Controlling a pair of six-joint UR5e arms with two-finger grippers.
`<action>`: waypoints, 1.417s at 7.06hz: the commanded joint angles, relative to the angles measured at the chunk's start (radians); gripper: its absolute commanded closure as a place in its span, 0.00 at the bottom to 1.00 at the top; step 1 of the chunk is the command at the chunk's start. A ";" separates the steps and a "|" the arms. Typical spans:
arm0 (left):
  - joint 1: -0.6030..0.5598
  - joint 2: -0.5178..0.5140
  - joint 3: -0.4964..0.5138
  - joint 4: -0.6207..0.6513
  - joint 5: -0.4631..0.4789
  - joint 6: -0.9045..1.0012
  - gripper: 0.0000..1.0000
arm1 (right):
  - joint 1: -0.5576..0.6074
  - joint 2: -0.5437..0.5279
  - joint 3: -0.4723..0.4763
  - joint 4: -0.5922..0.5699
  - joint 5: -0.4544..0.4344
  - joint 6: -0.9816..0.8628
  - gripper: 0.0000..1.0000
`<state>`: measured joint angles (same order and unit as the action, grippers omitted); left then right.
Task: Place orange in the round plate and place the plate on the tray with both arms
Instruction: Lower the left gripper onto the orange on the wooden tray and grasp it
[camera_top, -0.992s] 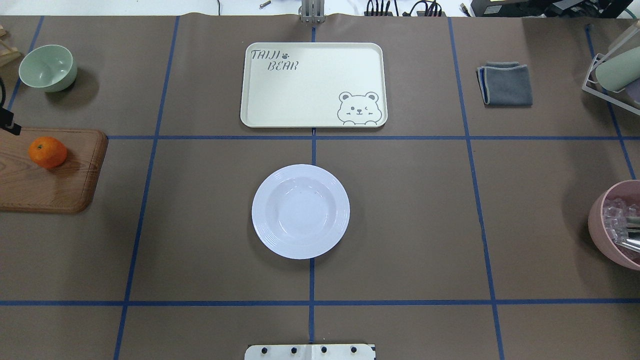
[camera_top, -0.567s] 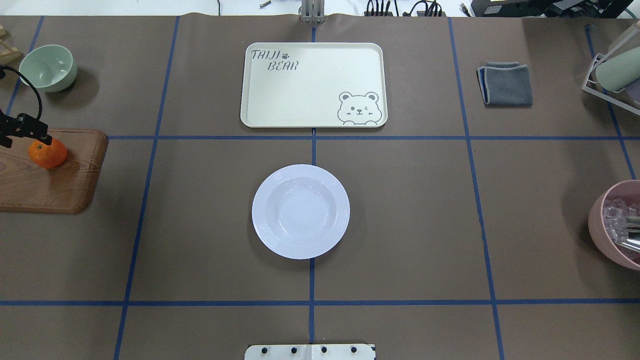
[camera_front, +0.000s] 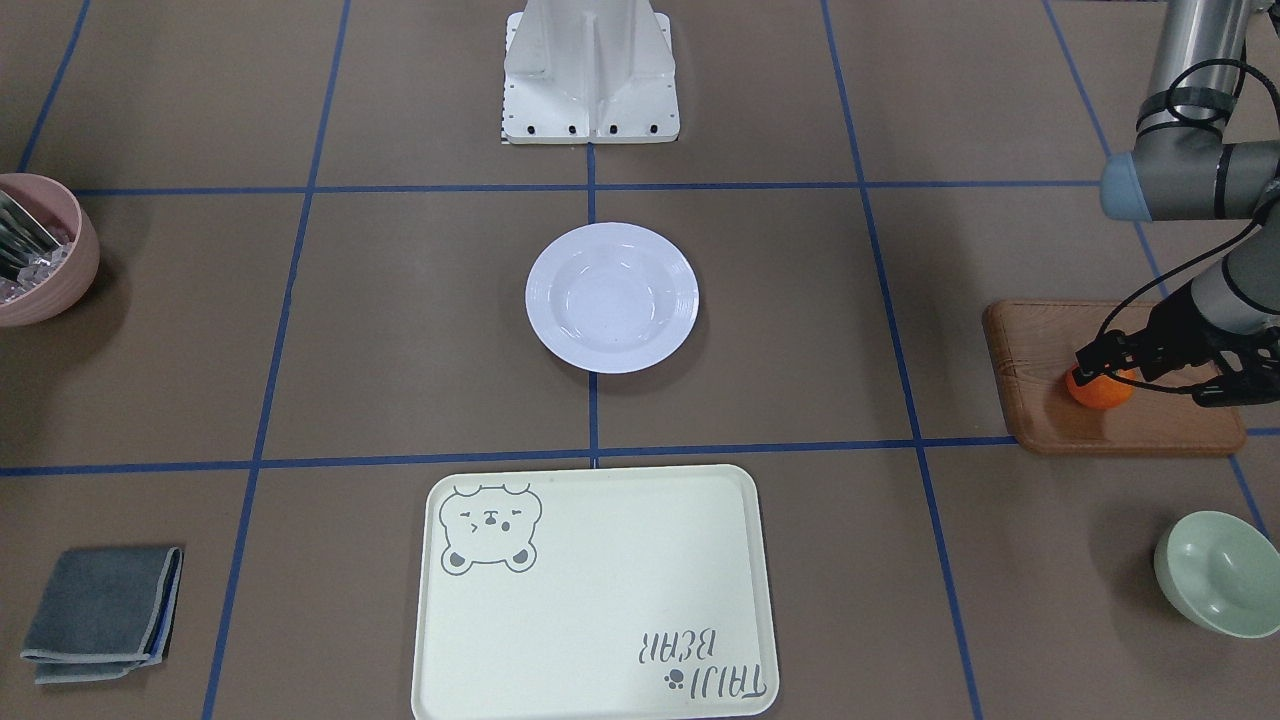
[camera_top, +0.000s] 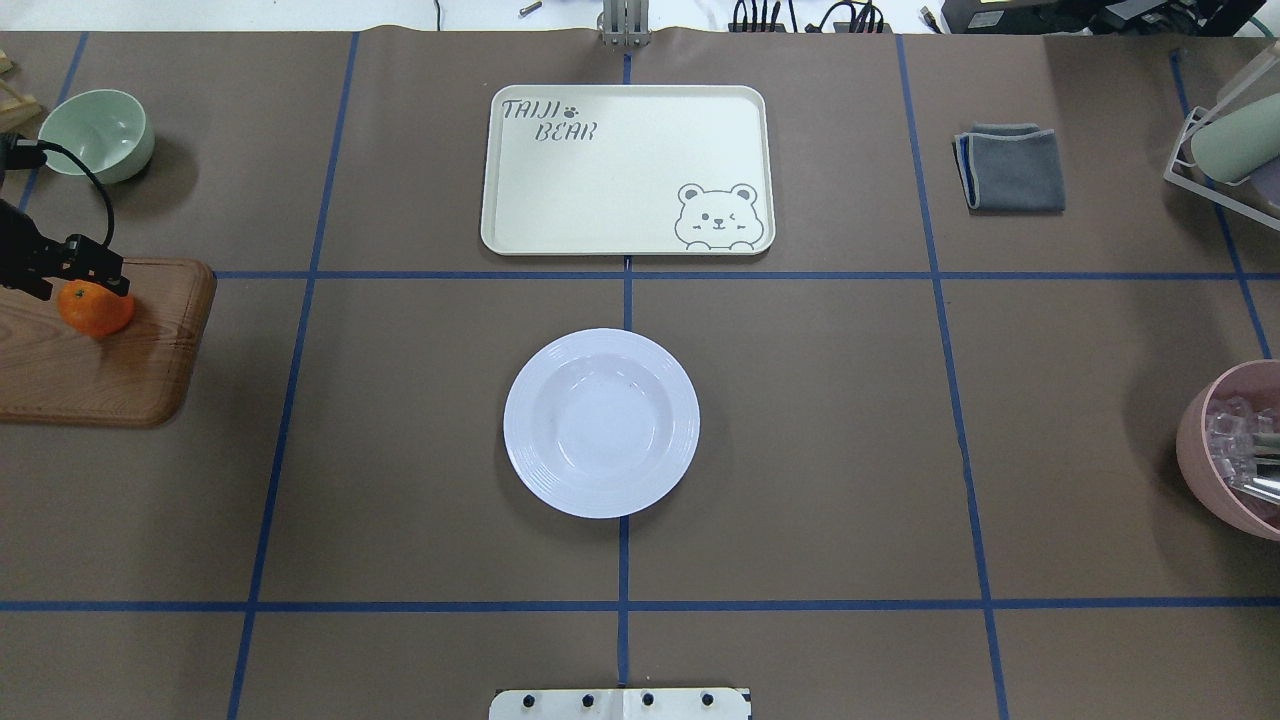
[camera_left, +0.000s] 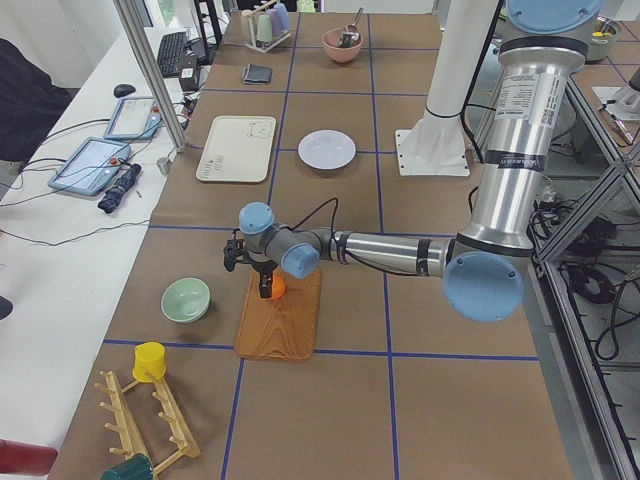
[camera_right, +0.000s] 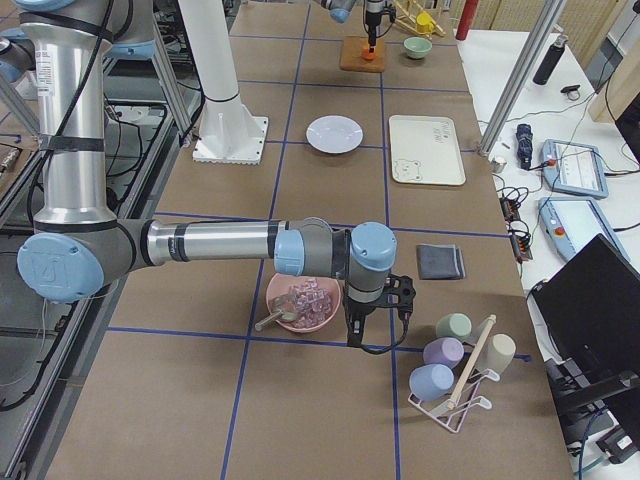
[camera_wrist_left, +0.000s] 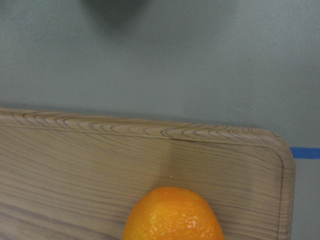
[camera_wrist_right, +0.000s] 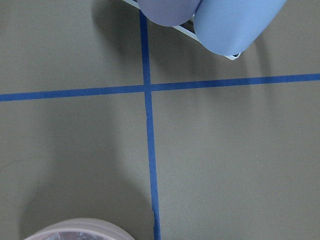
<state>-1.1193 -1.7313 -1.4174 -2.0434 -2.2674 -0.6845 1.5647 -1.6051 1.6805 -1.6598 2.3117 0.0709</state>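
The orange (camera_top: 92, 310) lies on a brown wooden board (camera_top: 100, 375) at the table's left edge. My left gripper (camera_top: 85, 275) hangs just over the orange's top with its fingers apart and nothing held. In the left wrist view the orange (camera_wrist_left: 172, 215) fills the bottom edge. In the front-facing view the left gripper (camera_front: 1100, 362) sits right above the orange (camera_front: 1100, 392). The white round plate (camera_top: 600, 422) stands bare in the table's middle. Beyond it lies the cream tray (camera_top: 627, 170). My right gripper (camera_right: 372, 335) shows only in the exterior right view, beside the pink bowl; it is open and empty.
A pale green bowl (camera_top: 97, 135) stands behind the board. A folded grey cloth (camera_top: 1010, 168) lies at the far right. A pink bowl (camera_top: 1235, 450) with clear pieces and a cup rack (camera_top: 1230, 140) sit at the right edge.
My left gripper has come in from the left edge and moved right, until it is over the orange. The orange, plate and tray have not moved.
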 joint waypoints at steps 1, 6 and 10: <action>0.004 -0.022 0.047 -0.001 0.002 0.008 0.01 | 0.002 0.001 0.002 0.000 0.018 0.001 0.00; 0.012 -0.008 0.028 0.011 -0.015 0.008 0.86 | 0.002 0.001 0.001 0.000 0.020 0.003 0.00; 0.010 -0.185 -0.176 0.399 -0.074 -0.015 1.00 | 0.002 -0.009 0.007 0.000 0.083 0.001 0.00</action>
<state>-1.1101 -1.8086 -1.5342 -1.8307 -2.3376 -0.6854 1.5662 -1.6098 1.6870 -1.6608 2.3725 0.0726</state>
